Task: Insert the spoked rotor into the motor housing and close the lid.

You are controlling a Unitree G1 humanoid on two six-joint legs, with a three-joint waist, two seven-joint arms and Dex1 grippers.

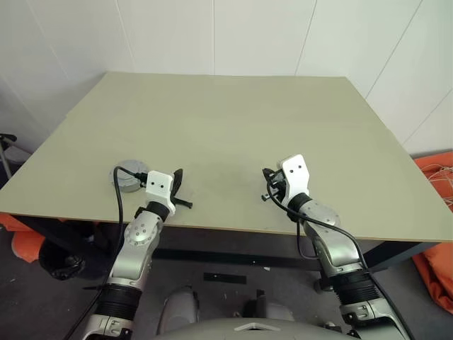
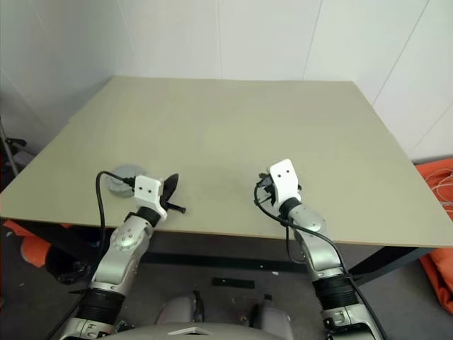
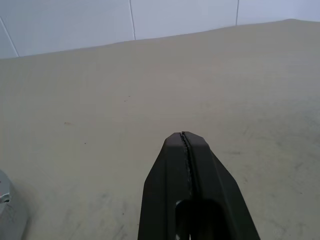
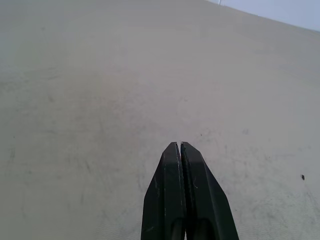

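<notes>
A short round grey metal piece (image 1: pixel 128 178) stands near the table's front left edge; I take it for the motor housing with the lid (image 1: pixel 127 168) lying flat on top. The spoked rotor is hidden. My left gripper (image 1: pixel 178 174) hovers just to the right of the housing, apart from it, pointing level across the table. Its fingers (image 3: pixel 172 165) are pressed together on nothing. The housing's edge (image 3: pixel 6 210) also shows in the left wrist view. My right gripper (image 1: pixel 267 174) sits over the front middle of the table, and its fingers (image 4: pixel 167 190) are shut and empty.
The beige table (image 1: pixel 233 127) stretches back to a white wall. Its front edge (image 1: pixel 233 228) runs just under both wrists. Orange cloth (image 1: pixel 437 212) lies on the floor at the right, and dark clutter (image 1: pixel 60 262) sits on the floor below the left corner.
</notes>
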